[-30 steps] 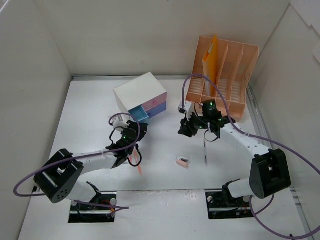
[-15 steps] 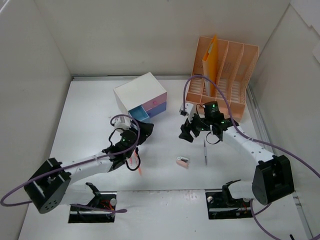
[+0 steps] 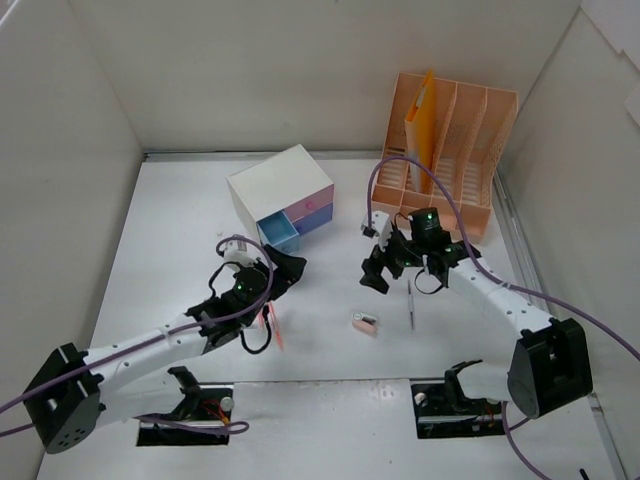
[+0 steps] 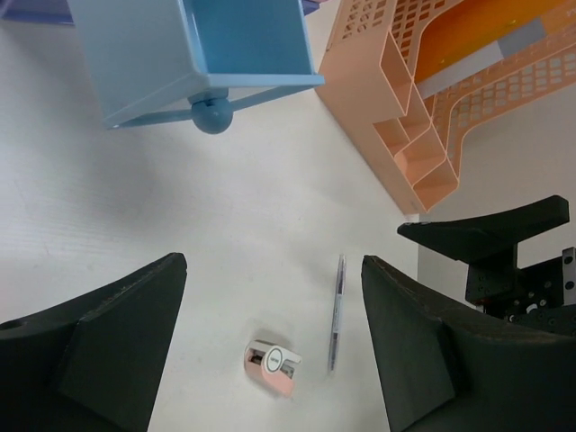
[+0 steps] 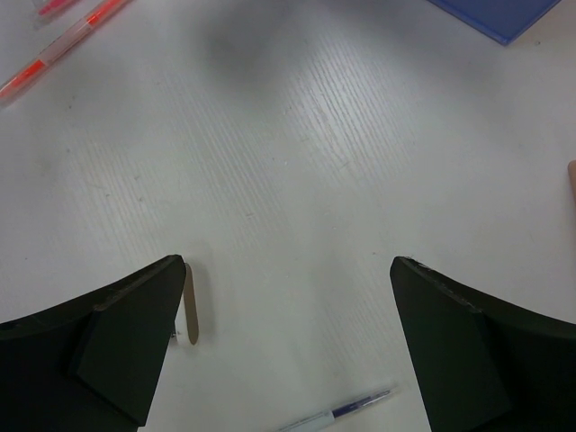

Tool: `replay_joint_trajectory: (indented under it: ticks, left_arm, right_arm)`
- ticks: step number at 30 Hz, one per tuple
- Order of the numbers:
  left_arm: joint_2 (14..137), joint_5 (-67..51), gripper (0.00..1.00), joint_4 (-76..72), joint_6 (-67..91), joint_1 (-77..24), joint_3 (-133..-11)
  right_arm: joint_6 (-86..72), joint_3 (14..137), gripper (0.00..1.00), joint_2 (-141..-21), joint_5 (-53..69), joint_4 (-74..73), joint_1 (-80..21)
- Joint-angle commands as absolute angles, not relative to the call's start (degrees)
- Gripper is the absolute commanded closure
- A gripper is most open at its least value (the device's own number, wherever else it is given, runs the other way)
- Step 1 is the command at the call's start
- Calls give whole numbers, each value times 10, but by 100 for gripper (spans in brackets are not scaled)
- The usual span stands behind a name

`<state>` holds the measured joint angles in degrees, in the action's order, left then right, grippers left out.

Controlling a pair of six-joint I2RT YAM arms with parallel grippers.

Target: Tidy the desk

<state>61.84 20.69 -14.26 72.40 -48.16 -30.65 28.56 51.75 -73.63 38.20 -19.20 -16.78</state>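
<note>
The white desk [image 3: 180, 240] carries loose items between my two arms. A blue-and-clear pen [image 3: 410, 303] [image 4: 337, 310] [image 5: 342, 412] lies near a small pink-and-white gadget [image 3: 365, 322] [image 4: 273, 366]. Two orange pens [image 3: 275, 330] [image 5: 63, 45] lie beside the left arm. My left gripper [image 3: 285, 268] [image 4: 274, 270] is open and empty above the desk, facing the gadget and pen. My right gripper [image 3: 378, 268] [image 5: 286, 265] hangs wide open over bare desk, with the pen just behind its fingertips.
A white drawer box [image 3: 282, 195] stands at the back with its blue drawer [image 3: 283, 232] [image 4: 207, 54] pulled out. A peach file organizer [image 3: 445, 150] [image 4: 432, 90] holding an orange folder stands at the back right. White panels wall in the desk.
Both grippers have gone from nearly shut to open. The left arm has moved slightly up and toward the near side, still beside the orange pens. The right gripper has barely moved.
</note>
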Motion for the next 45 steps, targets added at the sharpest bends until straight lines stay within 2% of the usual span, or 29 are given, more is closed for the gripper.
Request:
replay_joint_trajectory:
  ticks: [1,5,6,8,9,10,12,13,14,15,16,18,19,20,21,22,25,30,31,34,45]
  left_arm:
    - [574,221,25,-93,723,-496,-330]
    - [483,229,27,-10,723,-509,-316]
    - [462,229,29,49,722,-509,-315]
    - [404,236,44,138,704,-509,-317]
    - [384,240,53,175,699,-509,-321]
    - [367,244,72,212,704,-509,-325]
    - [314,249,86,301,715,-509,-333]
    - [298,247,88,328,715,-509,-335]
    - [268,249,87,375,730,-509,-337]
    - [255,249,78,394,736,-509,-337]
    - [243,249,68,410,740,-509,-336]
    - [219,250,44,467,765,-509,-336]
    - [217,250,41,480,772,-509,-340]
    - [221,249,39,502,778,-509,-342]
    - [225,247,38,512,780,-509,-345]
    - [231,244,38,519,782,-509,-346]
    - [276,236,37,532,784,-509,-355]
    - [300,235,37,511,778,-509,-358]
    - [294,236,37,505,783,-509,-355]
    - [284,241,37,504,790,-509,-348]
    - [251,243,37,533,813,-509,-340]
  right_arm:
    - [298,515,2,-703,374,-171,-168]
    - [307,514,2,-708,389,-172,-164]
    - [307,518,2,-716,400,-185,-166]
    - [316,535,2,-739,412,-210,-167]
    - [316,540,7,-743,412,-222,-177]
    - [323,541,11,-743,409,-228,-183]
    - [324,535,30,-734,389,-244,-218]
    - [318,531,43,-731,384,-249,-228]
    - [316,530,63,-731,381,-255,-236]
    - [314,529,67,-732,377,-263,-250]
    - [304,526,66,-733,373,-264,-254]
    - [296,526,48,-736,354,-265,-261]
    - [296,525,38,-736,350,-265,-263]
    - [298,523,32,-737,343,-265,-270]
    - [305,521,27,-737,337,-270,-276]
    - [308,515,15,-739,331,-272,-281]
    - [316,504,7,-752,290,-272,-305]
    - [321,500,10,-772,258,-265,-313]
    - [318,500,15,-789,247,-265,-317]
    - [304,502,19,-812,214,-265,-331]
    - [269,489,24,-849,126,-251,-403]
